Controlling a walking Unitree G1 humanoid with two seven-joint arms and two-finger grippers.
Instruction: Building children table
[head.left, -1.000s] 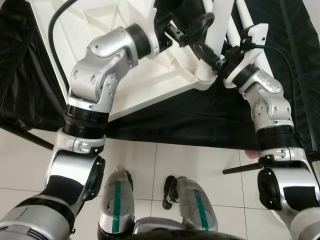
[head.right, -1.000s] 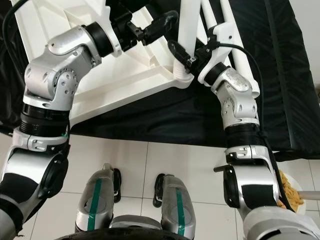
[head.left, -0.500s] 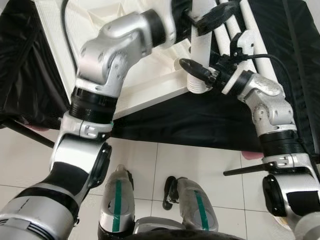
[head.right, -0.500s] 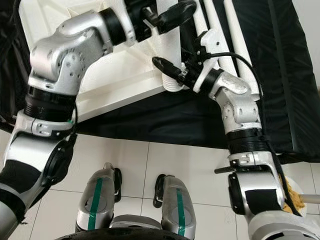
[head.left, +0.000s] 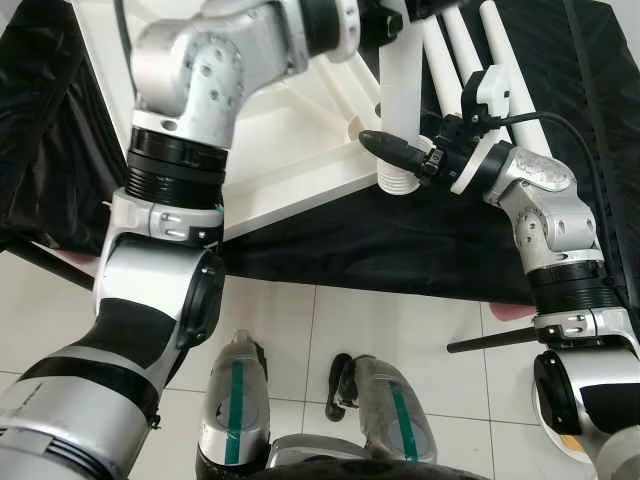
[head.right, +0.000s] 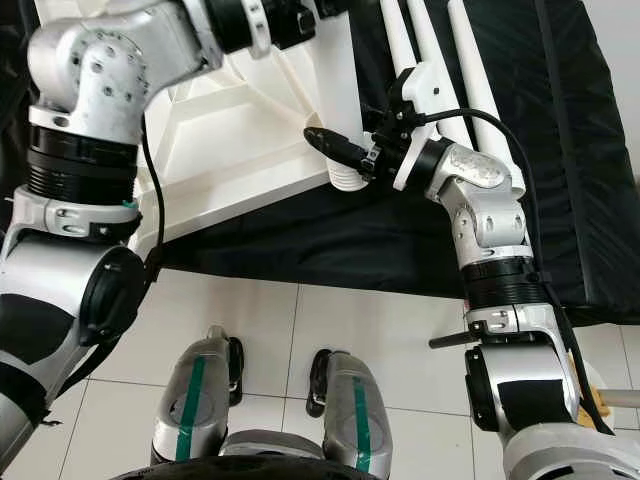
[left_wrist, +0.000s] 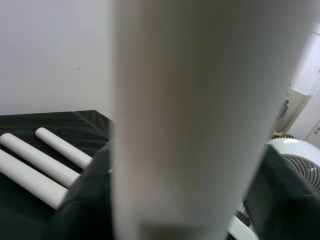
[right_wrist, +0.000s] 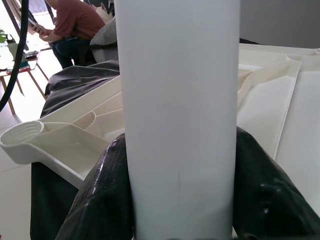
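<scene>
The white children's table top (head.left: 290, 150) lies upside down on a black cloth (head.left: 420, 240). A white tube leg (head.left: 400, 90) stands nearly upright, its ribbed lower end (head.left: 400, 183) right beside the corner socket (right_wrist: 25, 132). My left gripper (head.left: 400, 8) is shut on the leg's upper part, with dark fingers (left_wrist: 85, 200) on both sides of the tube. Lower down, my right gripper (head.left: 392, 150) is shut on the leg just above its lower end, black fingers (right_wrist: 105, 190) hugging the tube. Whether the end is seated in the socket is hidden.
Spare white legs (head.left: 500, 40) lie on the cloth behind my right arm. My feet (head.left: 235, 400) stand on white tiles at the cloth's edge, and a black rod (head.left: 490, 340) juts out at right. A seated person (right_wrist: 75, 25) is beyond the table. A white fan (left_wrist: 300, 160) stands nearby.
My left gripper has climbed toward the top of the picture with the leg's upper end, bringing the leg more upright. My right gripper has swung leftward across the leg's lower end.
</scene>
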